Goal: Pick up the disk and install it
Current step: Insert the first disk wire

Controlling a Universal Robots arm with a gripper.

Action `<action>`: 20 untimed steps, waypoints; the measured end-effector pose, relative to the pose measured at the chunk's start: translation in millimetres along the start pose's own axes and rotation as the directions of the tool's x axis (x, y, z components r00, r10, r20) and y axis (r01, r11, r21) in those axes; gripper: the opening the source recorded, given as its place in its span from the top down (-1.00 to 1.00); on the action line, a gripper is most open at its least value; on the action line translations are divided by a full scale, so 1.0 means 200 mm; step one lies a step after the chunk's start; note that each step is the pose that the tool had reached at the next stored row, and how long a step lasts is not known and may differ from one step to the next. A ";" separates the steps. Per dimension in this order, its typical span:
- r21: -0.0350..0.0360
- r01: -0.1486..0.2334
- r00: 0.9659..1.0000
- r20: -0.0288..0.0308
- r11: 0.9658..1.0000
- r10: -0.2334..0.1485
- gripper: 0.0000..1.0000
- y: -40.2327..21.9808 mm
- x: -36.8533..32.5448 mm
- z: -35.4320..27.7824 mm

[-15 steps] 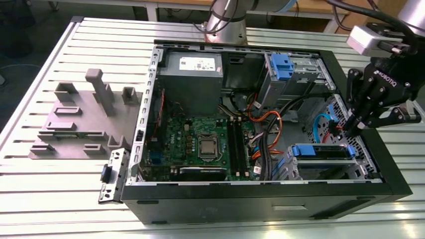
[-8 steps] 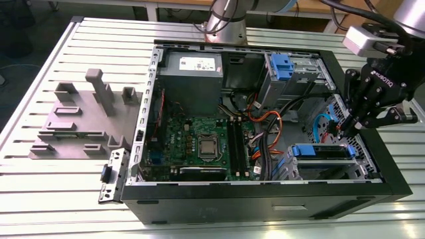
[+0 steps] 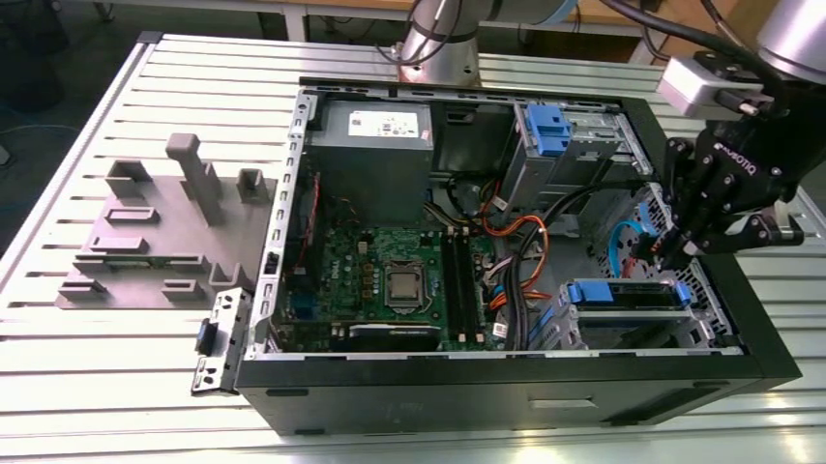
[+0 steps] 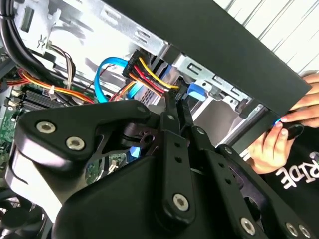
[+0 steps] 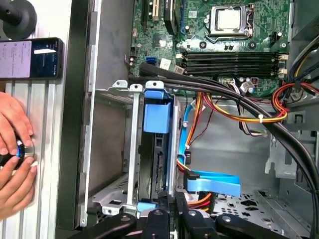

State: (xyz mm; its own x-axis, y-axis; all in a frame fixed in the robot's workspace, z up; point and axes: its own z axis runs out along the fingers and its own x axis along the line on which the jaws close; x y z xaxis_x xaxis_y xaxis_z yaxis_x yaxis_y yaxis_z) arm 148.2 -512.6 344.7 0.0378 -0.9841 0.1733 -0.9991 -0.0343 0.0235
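The exterior view is showing an open computer case (image 3: pixel 761 358) lying on a slatted counter (image 3: pixel 103 387), with the end effector (image 3: pixel 674 253) hanging over the case's corner on the exterior view's right. The disk (image 3: pixel 629 295) is sitting just below it, already lodged in a metal drive cage (image 3: pixel 568 324), its blue frame facing up. In the first wrist view the disk (image 5: pixel 157 144) is standing on edge between the cage's rails, and its long axis is running straight away from the end effector (image 5: pixel 172 206), which is sitting at the disk's near end. The end effector's fingers (image 5: pixel 163 199) are lying together, narrow, and appear to be touching or nearly touching that end; whether they are pinching anything I cannot tell. In the second wrist view the end effector (image 4: pixel 174 99) is pointing toward a bundle of yellow, red and black wires (image 4: pixel 149 74). A person's hands (image 5: pixel 12 159) are resting on a small round device outside the case wall, beside a phone (image 5: pixel 31 58).
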 end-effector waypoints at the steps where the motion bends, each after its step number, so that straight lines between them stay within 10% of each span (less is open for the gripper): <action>1: 0.002 0.000 1.000 0.005 1.000 0.000 0.67 0.005 0.002 0.003; 7: 0.015 -0.002 1.000 0.020 1.000 0.001 0.67 0.040 0.025 0.015; 20: 0.027 -0.004 1.000 0.028 1.000 0.003 0.67 0.113 0.074 0.052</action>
State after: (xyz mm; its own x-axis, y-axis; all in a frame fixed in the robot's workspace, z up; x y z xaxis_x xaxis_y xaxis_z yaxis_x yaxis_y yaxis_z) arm 125.9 -529.7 337.5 0.0344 -0.9887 0.1459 -0.9994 -0.0353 -0.0037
